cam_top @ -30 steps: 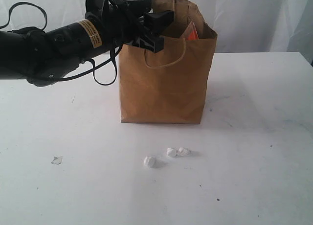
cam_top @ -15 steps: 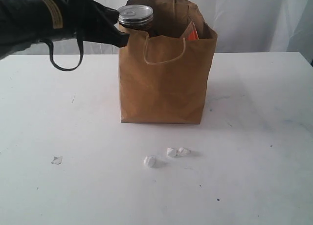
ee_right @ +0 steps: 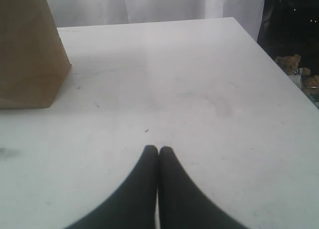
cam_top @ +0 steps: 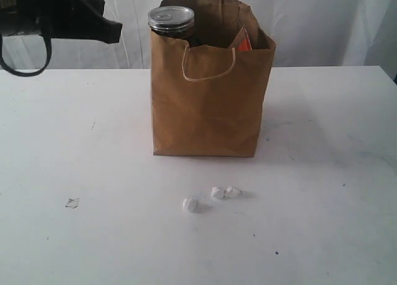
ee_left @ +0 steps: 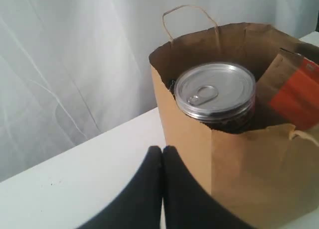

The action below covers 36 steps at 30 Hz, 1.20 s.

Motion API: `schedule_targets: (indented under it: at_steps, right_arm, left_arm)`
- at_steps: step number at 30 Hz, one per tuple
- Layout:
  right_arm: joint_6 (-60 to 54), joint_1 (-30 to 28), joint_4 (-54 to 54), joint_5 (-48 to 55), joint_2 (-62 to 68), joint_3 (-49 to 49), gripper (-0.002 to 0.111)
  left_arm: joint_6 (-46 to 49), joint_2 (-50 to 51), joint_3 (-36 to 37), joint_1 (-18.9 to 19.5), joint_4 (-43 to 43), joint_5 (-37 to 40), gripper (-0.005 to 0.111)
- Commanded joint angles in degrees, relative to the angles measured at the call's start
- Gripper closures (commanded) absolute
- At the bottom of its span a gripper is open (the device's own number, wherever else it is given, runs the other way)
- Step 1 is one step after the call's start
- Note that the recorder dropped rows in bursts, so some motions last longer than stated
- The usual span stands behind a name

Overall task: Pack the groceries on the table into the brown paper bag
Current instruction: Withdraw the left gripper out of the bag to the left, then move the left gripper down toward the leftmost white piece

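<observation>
Both claws are pinched shut and empty: left claw near the tall brown paper bag holding a silver-topped dark can; right claw over the white desk.

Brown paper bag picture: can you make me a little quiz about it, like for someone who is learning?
1. True or false: the dark silver-topped can lies on the flat white tabletop.
2. How many small white lumps lie in front of the tall creased brown paper bag? A two, B three, C five.
3. Fill in: the left gripper is ____ and holds nothing.

Key: 1 false, the can stands inside the bag with its top above the rim; 2 B; 3 shut.
</observation>
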Motion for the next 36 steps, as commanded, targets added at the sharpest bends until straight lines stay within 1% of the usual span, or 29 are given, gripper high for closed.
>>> schedule_targets:
  at_steps: [1,4,10,11,12,13,15,21,22,24,31,33,34,36]
  right_arm:
    - [0.1,-0.5,0.0,-0.3,-0.2,0.3,0.108]
    - [0.1,-0.5,0.0,-0.3,-0.2,0.3,0.108]
    - [0.1,-0.5,0.0,-0.3,-0.2,0.3,0.108]
    - [0.1,-0.5,0.0,-0.3,-0.2,0.3,0.108]
    - [0.1,-0.5,0.0,-0.3,-0.2,0.3,0.108]
    - [0.1,-0.5,0.0,-0.3,-0.2,0.3,0.108]
    - [0.1,-0.5,0.0,-0.3,-0.2,0.3,0.108]
    - [0.1,-0.5,0.0,-0.3,-0.2,0.3,0.108]
    - [0.1,-0.5,0.0,-0.3,-0.2,0.3,0.108]
    - [0.1,-0.5,0.0,-0.3,-0.2,0.3,0.108]
    - [0.1,-0.5,0.0,-0.3,-0.2,0.3,0.108]
    - [0.1,-0.5,0.0,-0.3,-0.2,0.3,0.108]
    - [0.1,-0.5,0.0,-0.3,-0.2,0.3,0.108]
    - [0.1,-0.5,0.0,-0.3,-0.2,0.3,0.108]
  left_arm:
    - [-0.6,-2.9,5.6,0.1,-0.1,-2.1,0.107]
    - [-1.1,-5.0,10.2,0.1,-0.1,-3.4,0.107]
    - [-4.1,-9.8,18.6,0.1,-0.5,-9.8,0.107]
    - [-5.6,-11.6,20.9,0.1,-0.5,-13.4,0.107]
    - [-6.2,-12.3,21.7,0.1,-0.5,-14.8,0.107]
    - [-6.8,-13.5,23.5,0.1,-0.5,-18.0,0.107]
    - [-6.8,-14.4,26.0,0.1,-0.5,-21.2,0.107]
    - [-6.4,-13.4,33.1,0.1,0.2,-20.9,0.107]
    - [-5.2,-13.0,34.3,0.1,0.2,-20.9,0.107]
    - [-3.2,-12.3,35.8,0.1,0.2,-21.4,0.107]
    - [6.7,-11.0,36.0,0.1,2.4,-23.1,0.107]
    - [8.3,-10.6,36.0,0.1,3.7,-23.1,0.107]
    - [8.3,-10.5,36.0,0.1,4.5,-23.1,0.105]
    - [8.3,-10.0,36.0,0.1,5.2,-23.1,0.098]
